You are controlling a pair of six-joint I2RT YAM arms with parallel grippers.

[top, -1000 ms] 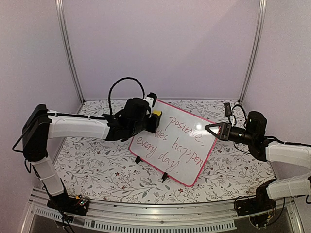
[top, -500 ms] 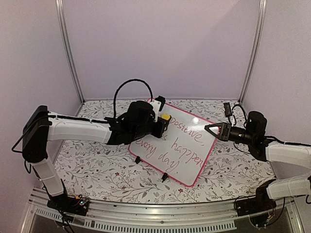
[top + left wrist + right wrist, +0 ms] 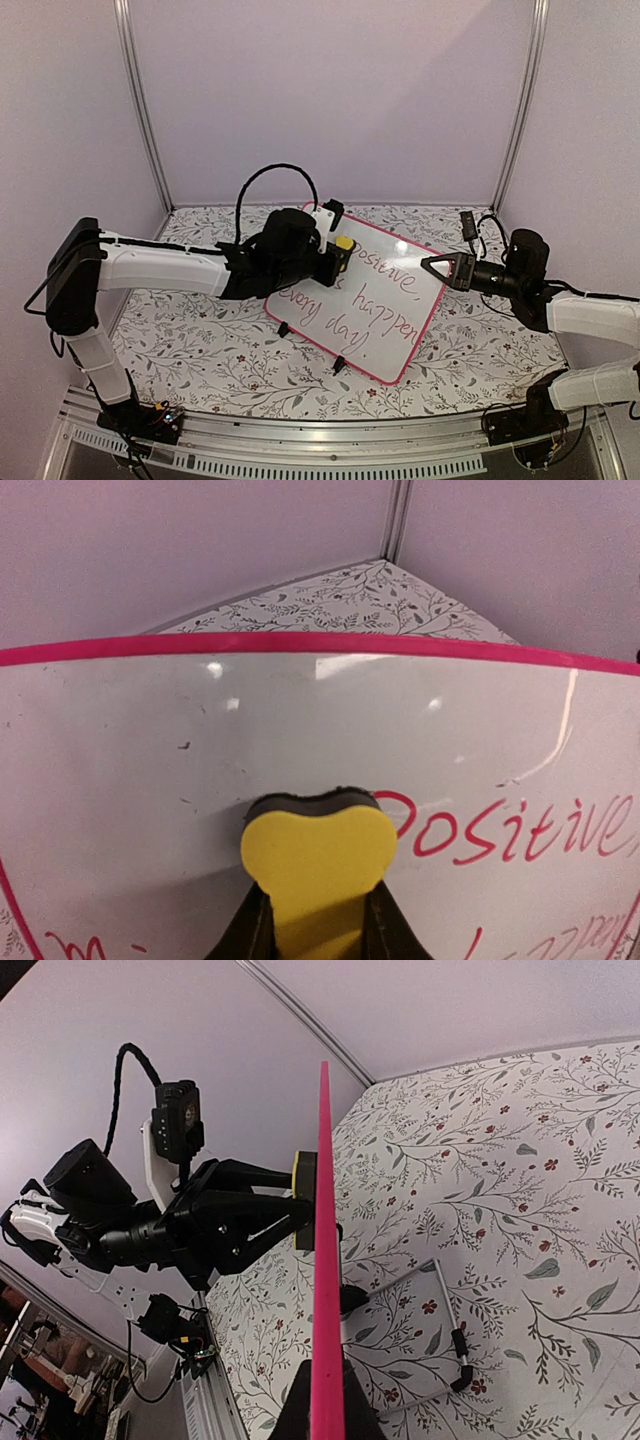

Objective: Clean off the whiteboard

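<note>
Two claws are entered here, each closed on its item. The left claw grips a yellow eraser, whose dark felt edge presses against the whiteboard just left of the capital P of the first written line. The right claw is shut on the board's thin pink frame at its right edge, a hold we judge is meant to steady the panel against the wiping. The whiteboard sits near the middle of the bench, propped at a slant on two small black clip feet at its near edge, and the bench carries a floral-print cover. On condition, we find the band above and to the left of the eraser bare and glossy, with only a few faint specks. We judge the task to be at an early stage, since the red handwriting fills most of the surface and all of it remains to be cleared. The first line of the inscription reads "Positive,". The second ends in "happen", with its opening word partly hidden behind the left arm. The third reads "every day." We can read no brand mark or label on the board, the eraser or the arms.
</note>
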